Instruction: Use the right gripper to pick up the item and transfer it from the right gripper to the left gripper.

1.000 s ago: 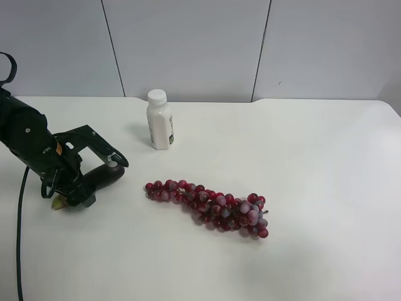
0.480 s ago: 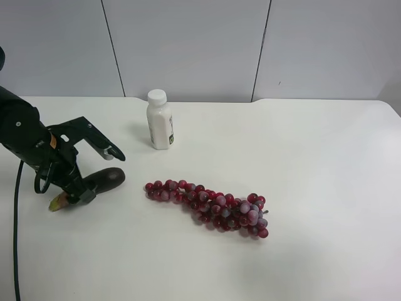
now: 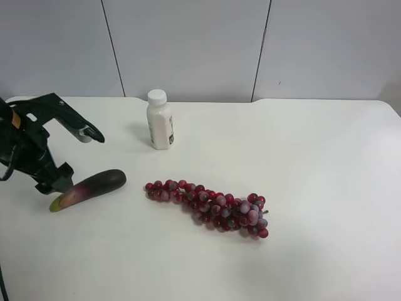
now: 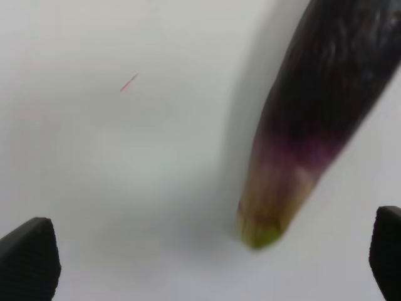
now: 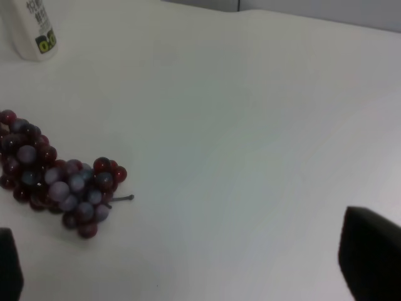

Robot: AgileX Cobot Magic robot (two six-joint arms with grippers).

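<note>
Black left gripper wide open, above eggplant

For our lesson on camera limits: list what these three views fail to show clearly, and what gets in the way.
- Bottle: label print too small in the high view; cut off by the frame edge in the right wrist view.
- Eggplant: blurred and cut off by the frame in the left wrist view.
- Right end effector: only dark finger corners show; absent from the high view.
- Left end effector: its arm runs off the high view's edge.
</note>
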